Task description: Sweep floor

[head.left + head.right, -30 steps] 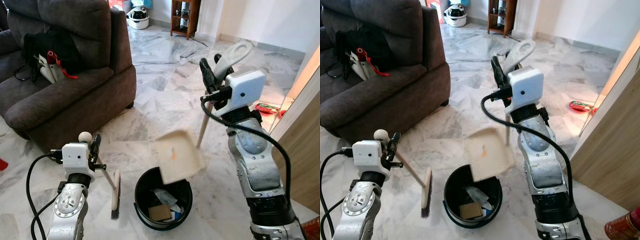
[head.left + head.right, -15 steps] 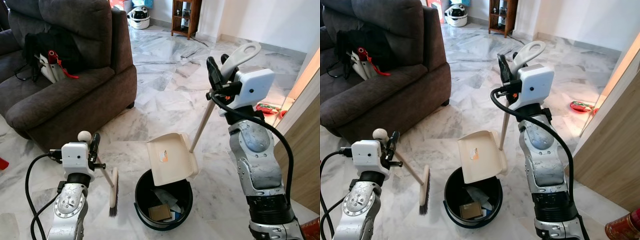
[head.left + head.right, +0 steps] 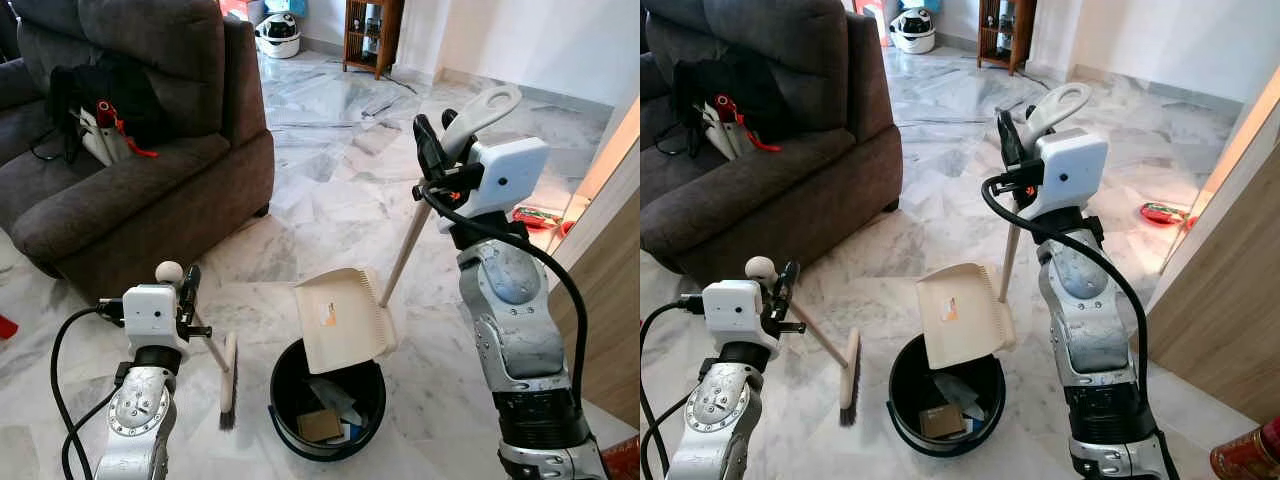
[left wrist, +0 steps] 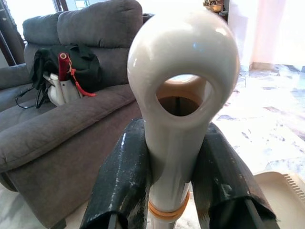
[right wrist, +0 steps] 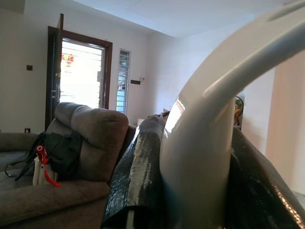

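Above the black bin [image 3: 325, 400] at lower centre, the right gripper [image 3: 436, 150] clamps the tilted dustpan [image 3: 342, 318]; lower left, the left gripper [image 3: 186, 290] clamps the broom [image 3: 226, 375].

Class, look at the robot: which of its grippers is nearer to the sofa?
Left. The left gripper, holding the brush, sits just in front of the sofa. The right gripper, gripping the dustpan handle, is farther off across the floor.

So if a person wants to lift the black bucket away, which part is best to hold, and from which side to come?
Probably the rim of the black bucket on the robot's left side, coming from above. That edge is bare and open, while the dustpan, held by the right claw, hangs tilted over the far rim. I can make out no handle. The brush stands close on that side.
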